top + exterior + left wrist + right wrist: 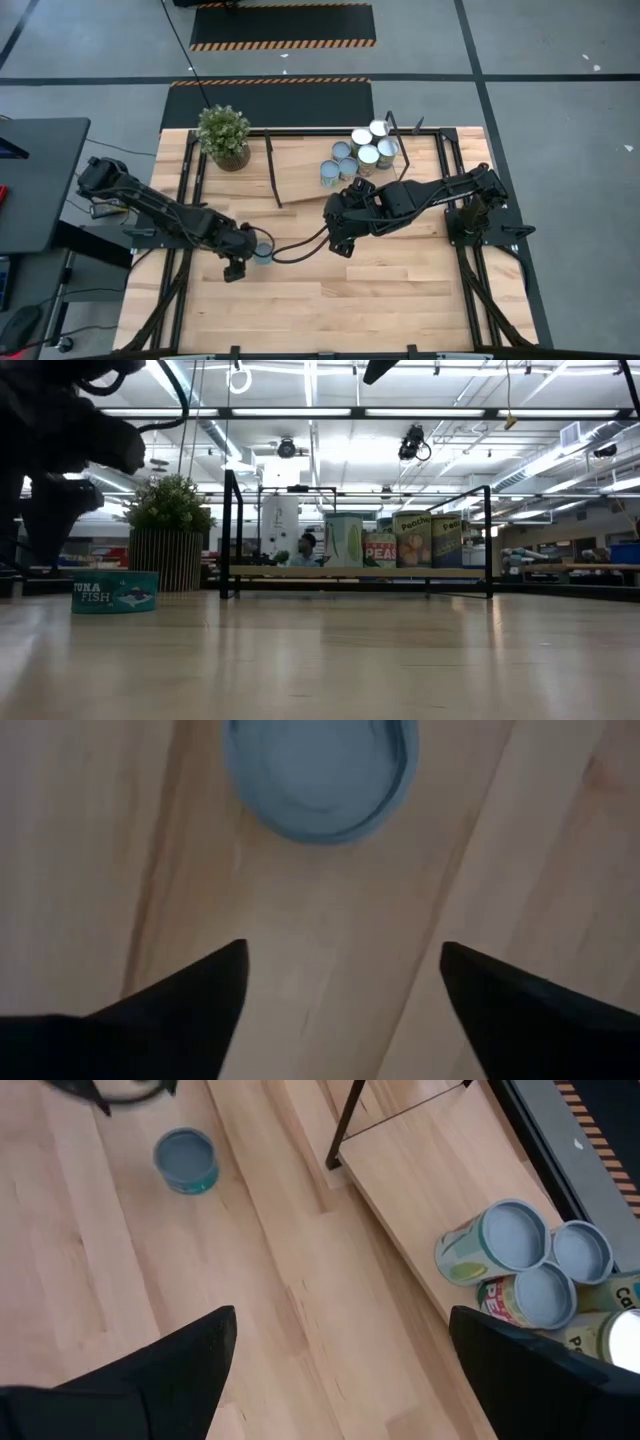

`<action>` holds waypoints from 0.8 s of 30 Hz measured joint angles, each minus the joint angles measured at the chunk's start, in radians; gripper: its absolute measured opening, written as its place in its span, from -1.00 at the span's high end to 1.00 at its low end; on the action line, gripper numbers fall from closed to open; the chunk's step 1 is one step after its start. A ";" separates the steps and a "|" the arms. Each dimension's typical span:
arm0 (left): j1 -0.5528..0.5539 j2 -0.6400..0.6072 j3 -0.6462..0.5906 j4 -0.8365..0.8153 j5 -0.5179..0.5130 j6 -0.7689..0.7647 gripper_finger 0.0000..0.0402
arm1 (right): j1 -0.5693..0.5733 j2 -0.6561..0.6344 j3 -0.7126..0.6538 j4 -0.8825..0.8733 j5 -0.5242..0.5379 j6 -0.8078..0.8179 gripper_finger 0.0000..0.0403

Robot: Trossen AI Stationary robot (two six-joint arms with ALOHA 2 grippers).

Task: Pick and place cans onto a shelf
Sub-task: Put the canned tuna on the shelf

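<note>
Teal tuna can (263, 252) stands upright on the tabletop (400, 290), flat lid up, well apart from the shelf (300, 170). Left gripper (238, 262) hovers just beside it, fingers spread, holding nothing. Right gripper (338, 240), open too, hangs near the shelf.

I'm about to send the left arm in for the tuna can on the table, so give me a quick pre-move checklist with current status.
1. Left gripper open, nothing between its fingers: ok.
2. Tuna can standing flat on the table, clear of other things: ok.
3. Can centred between the left fingers: not ok, it sits ahead of the tips.
4. Right gripper open and empty, away from the can: ok.
5. Free space on the shelf beside the cans on the shelf: ok.
</note>
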 joint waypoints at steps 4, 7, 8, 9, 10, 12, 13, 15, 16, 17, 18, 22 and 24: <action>-0.003 0.072 0.000 0.071 -0.001 -0.002 -0.91 | 0.000 0.000 0.000 0.014 0.000 -0.004 -0.86; -0.003 0.135 0.001 0.114 -0.021 -0.002 -0.97 | 0.000 0.000 0.000 0.016 0.000 -0.006 -0.86; -0.002 0.156 0.001 0.124 -0.029 -0.002 -0.96 | 0.000 0.000 0.000 0.016 0.000 -0.007 -0.86; 0.001 0.175 0.001 0.134 -0.036 -0.006 -0.95 | 0.000 0.000 0.000 0.016 0.000 -0.007 -0.86; 0.002 0.191 0.001 0.149 -0.037 -0.010 -0.95 | 0.000 0.000 0.000 0.017 0.000 -0.007 -0.86; 0.003 0.215 0.001 0.174 -0.039 -0.022 -0.95 | 0.000 0.000 0.000 0.016 0.000 -0.007 -0.86; 0.003 0.220 0.001 0.179 -0.040 -0.026 -0.94 | 0.000 0.000 0.000 0.017 0.000 -0.007 -0.86; 0.003 0.225 0.002 0.185 -0.048 -0.038 -0.94 | 0.000 0.000 0.000 0.016 0.000 -0.007 -0.86; 0.003 0.225 0.002 0.186 -0.058 -0.053 -0.94 | 0.000 0.000 0.000 0.016 0.000 -0.007 -0.86; 0.003 0.225 0.002 0.189 -0.064 -0.065 -0.94 | 0.000 0.000 0.000 0.017 0.000 -0.007 -0.86; 0.003 0.225 0.002 0.192 -0.074 -0.080 -0.94 | 0.000 0.000 0.000 0.017 0.000 -0.007 -0.86; 0.003 0.227 0.001 0.217 -0.114 -0.110 -0.94 | 0.000 0.001 0.000 0.024 0.000 -0.007 -0.86; 0.003 0.228 0.000 0.245 -0.153 -0.120 -0.94 | 0.000 0.001 0.000 0.026 -0.001 -0.007 -0.86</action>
